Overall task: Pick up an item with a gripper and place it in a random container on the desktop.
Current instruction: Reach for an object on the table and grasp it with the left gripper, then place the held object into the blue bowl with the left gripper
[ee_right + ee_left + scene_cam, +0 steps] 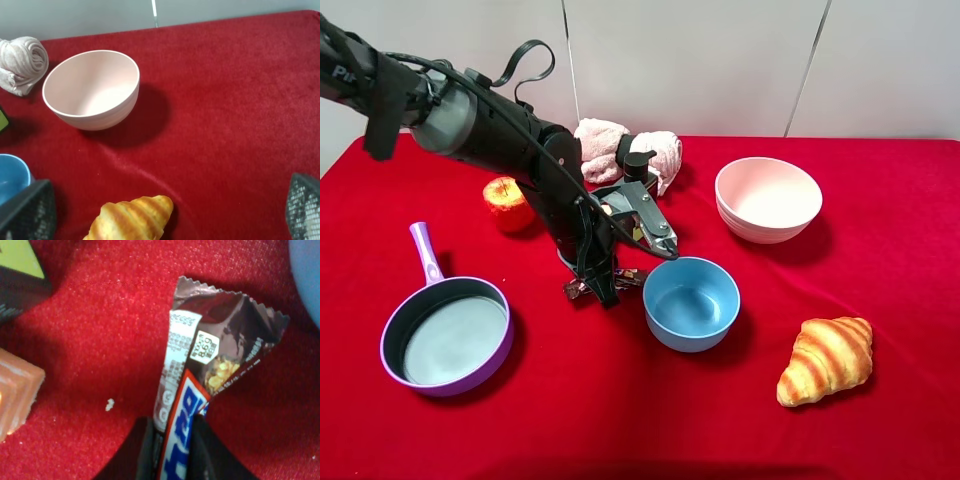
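The candy bar (620, 280), in a dark brown wrapper with blue-white lettering, is at the red desktop (620, 420) just left of the light-blue bowl (692, 302). My left gripper (603, 288) reaches down across the middle and is shut on the middle of the bar. In the left wrist view the two black fingers (142, 455) clamp the bar (220, 340), one end of which points toward the blue bowl's rim (307, 275). I cannot tell whether the bar rests on the cloth or hangs just above it. My right gripper (169, 187) is open and empty.
A pale pink bowl (768, 198) stands at the back right, a croissant (826, 358) at the front right, and a purple pan (447, 333) at the front left. A rolled pink towel (610, 148) and an orange-red round thing (508, 203) lie behind the arm. A wooden block (15, 390) lies near the bar.
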Robot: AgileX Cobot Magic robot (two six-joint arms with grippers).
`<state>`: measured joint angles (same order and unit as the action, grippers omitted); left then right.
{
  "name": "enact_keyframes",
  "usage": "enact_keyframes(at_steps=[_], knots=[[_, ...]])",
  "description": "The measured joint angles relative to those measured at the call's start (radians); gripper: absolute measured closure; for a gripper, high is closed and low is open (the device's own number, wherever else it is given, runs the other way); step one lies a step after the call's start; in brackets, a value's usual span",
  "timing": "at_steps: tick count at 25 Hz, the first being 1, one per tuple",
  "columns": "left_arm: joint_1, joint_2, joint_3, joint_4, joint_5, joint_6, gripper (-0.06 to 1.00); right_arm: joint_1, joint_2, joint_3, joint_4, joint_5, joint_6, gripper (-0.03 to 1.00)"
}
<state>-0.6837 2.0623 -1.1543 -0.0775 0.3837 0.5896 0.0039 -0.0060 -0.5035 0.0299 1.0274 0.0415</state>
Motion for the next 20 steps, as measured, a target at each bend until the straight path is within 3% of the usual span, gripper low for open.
enact_keyframes(at_steps=[11, 20], knots=[[0.0, -0.056, 0.0, 0.0, 0.023, 0.0, 0.8, 0.0, 0.0, 0.0, 0.0, 0.0, 0.0, 0.28], [0.0, -0.116, 0.0, 0.0, 0.106, -0.012, 0.8, 0.0, 0.0, 0.0, 0.0, 0.0, 0.0, 0.28]])
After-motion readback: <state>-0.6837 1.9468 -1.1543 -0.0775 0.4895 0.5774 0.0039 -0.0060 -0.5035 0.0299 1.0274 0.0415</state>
